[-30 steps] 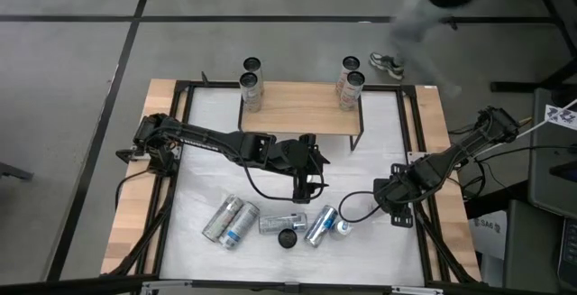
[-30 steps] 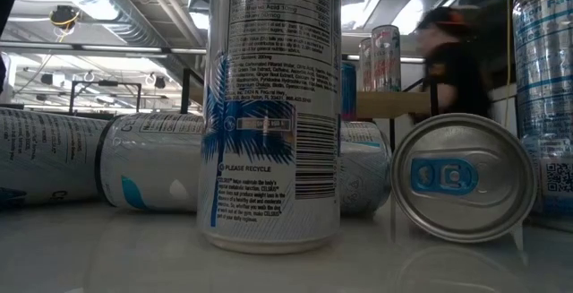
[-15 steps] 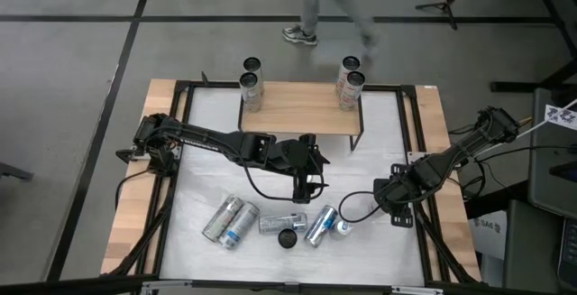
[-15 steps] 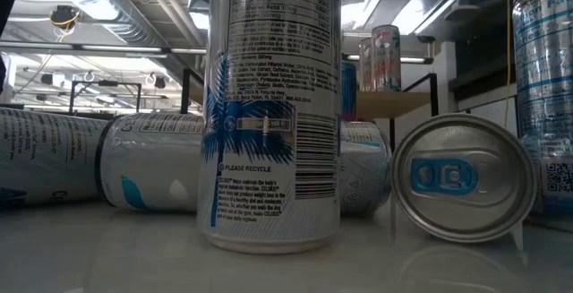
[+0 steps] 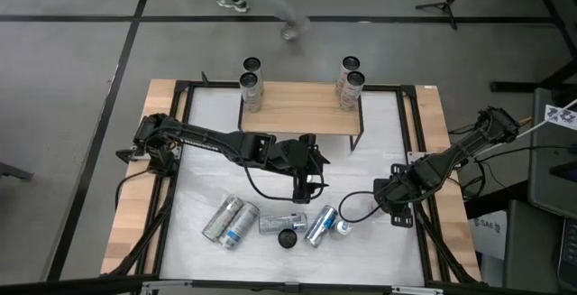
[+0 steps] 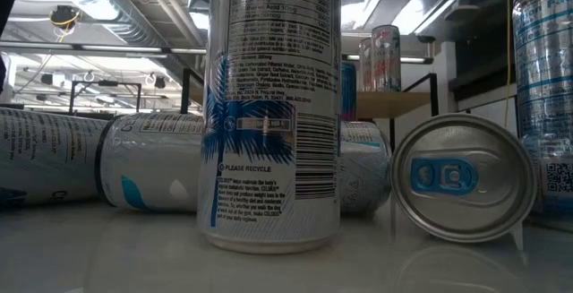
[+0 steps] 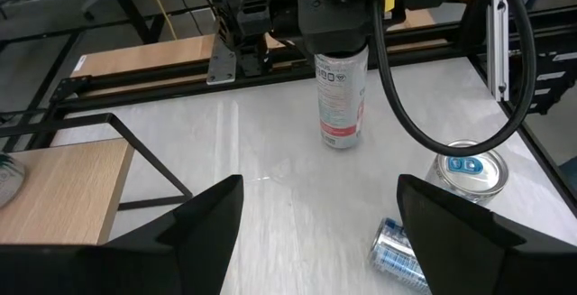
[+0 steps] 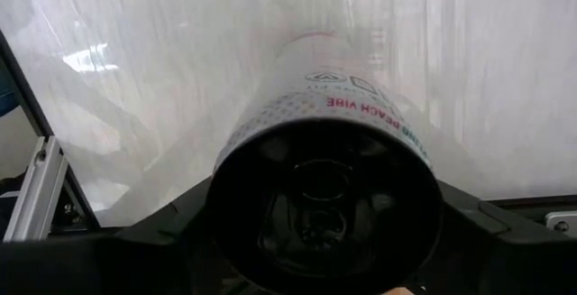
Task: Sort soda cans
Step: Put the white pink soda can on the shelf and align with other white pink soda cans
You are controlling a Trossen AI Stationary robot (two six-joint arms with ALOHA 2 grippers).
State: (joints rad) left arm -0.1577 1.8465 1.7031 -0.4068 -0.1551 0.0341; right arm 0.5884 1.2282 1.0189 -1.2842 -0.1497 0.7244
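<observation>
soda can (image 8: 325, 178) | label "PEACH VIBE" | held by right end effector (image 5: 394, 207) | left end effector (image 5: 306, 187) wide

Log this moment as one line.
right claw: shut on upright soda can | left claw: open, mid-table, empty | lying cans: table front

Grey floor (image 5: 72, 51), ceiling ducts (image 6: 116, 6)

Two dark jointed arms — black cables looping, yellow tag.
</observation>
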